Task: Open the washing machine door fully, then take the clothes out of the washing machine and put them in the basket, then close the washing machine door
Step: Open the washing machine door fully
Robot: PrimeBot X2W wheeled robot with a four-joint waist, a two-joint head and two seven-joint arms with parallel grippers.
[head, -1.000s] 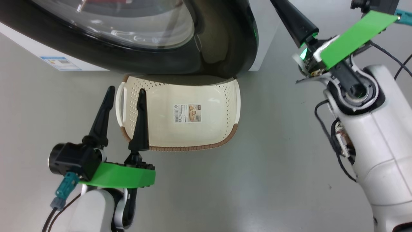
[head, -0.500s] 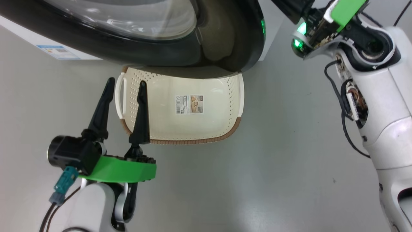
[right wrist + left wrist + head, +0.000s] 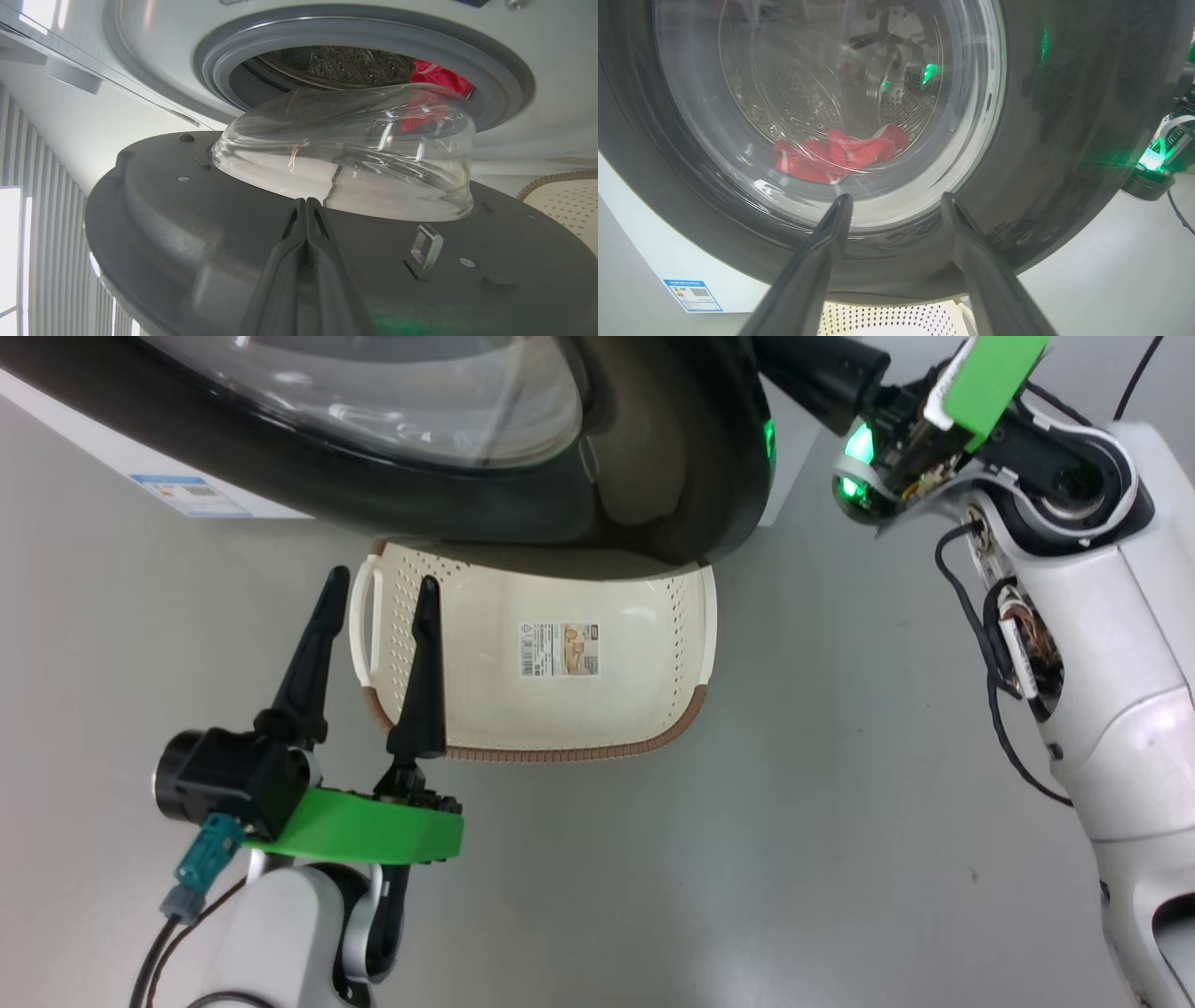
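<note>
Door-opening is judged to be the step in hand. The washing machine door [image 3: 653, 448] is seen standing partly ajar from the washing machine [image 3: 93, 453]. Its free edge is swung out toward the near right, and its hinge side is judged to lie at the left. In the right wrist view a gap is seen between the door's grey inner face and the rubber-ringed opening. The clear glass bowl [image 3: 355, 154] bulges toward the drum. Red clothes [image 3: 836, 154] are seen lying low in the drum, not yet taken out.

The right hand [image 3: 306, 205] is found behind the door, on its inner side, with its fingers pressed together and nothing held between them. Its tips are pointed at the inner face just beside the base of the bowl. Whether that face is touched cannot be told.

The left hand [image 3: 383, 581] is kept low on the door's outer side, fingers spread apart and empty, above the left end of the basket [image 3: 691, 709]. The basket is set on the floor [image 3: 840, 803], its far part beneath the door's lower rim, with nothing in it but a sticker.

The right hand is therefore judged the nearer and better placed. A push outward and leftward from the inner face would be needed to carry the door fully open.
</note>
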